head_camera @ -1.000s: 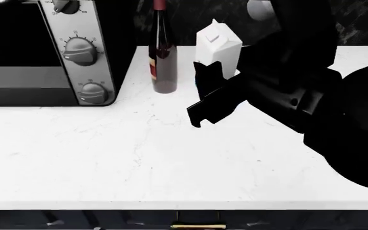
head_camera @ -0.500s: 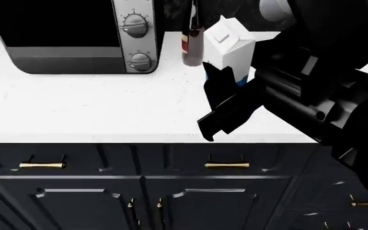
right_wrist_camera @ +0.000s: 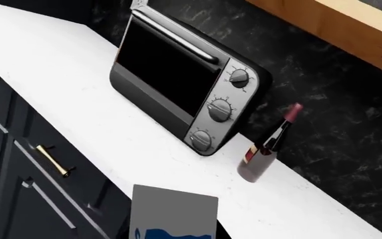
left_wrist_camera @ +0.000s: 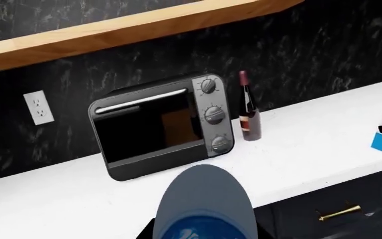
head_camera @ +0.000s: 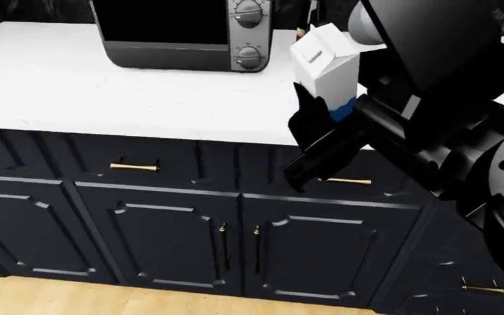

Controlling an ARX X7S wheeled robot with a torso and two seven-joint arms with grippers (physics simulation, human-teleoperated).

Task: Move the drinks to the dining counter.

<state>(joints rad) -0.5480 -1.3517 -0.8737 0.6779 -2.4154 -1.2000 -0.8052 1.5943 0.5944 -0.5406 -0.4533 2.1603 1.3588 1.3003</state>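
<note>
White marble counter (head_camera: 103, 79) runs over dark cabinets (head_camera: 165, 230) with gold handles, and a black stone wall stands behind it. On the counter sits a black toaster oven (head_camera: 182, 33) with three silver knobs. The wine bottle (left_wrist_camera: 248, 110) stands upright on the counter just beside the oven, on the knob side. The right gripper (head_camera: 317, 141) is closed around the milk carton (head_camera: 327, 69) and holds it upright at the counter's front edge, above the cabinets. The left wrist view shows a rounded grey and blue thing (left_wrist_camera: 203, 209) filling the near part, so I cannot tell if the left jaws are open or closed
</note>
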